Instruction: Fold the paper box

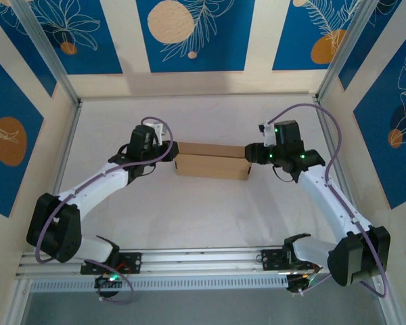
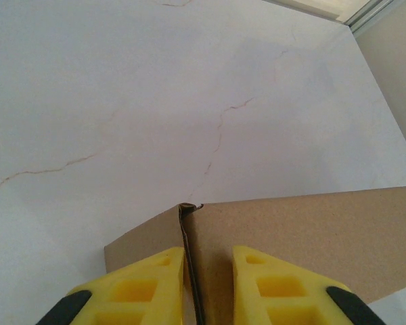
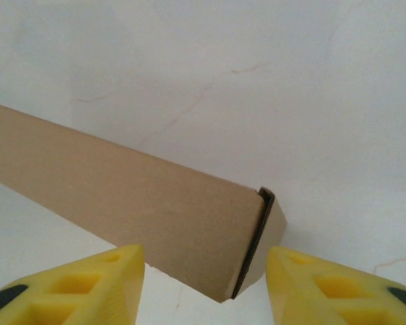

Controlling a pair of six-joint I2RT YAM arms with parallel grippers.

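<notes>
Left tool [image 2: 208,257], right tool [image 3: 204,252] at paper box [image 1: 212,164] ends

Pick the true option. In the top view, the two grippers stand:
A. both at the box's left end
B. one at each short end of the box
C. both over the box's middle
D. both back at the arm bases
B: the left gripper is at the left end of the paper box and the right gripper is at its right end.

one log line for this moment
paper box: formed, long | left gripper: astride left end, grip unclear | right gripper: open, astride right end
</notes>
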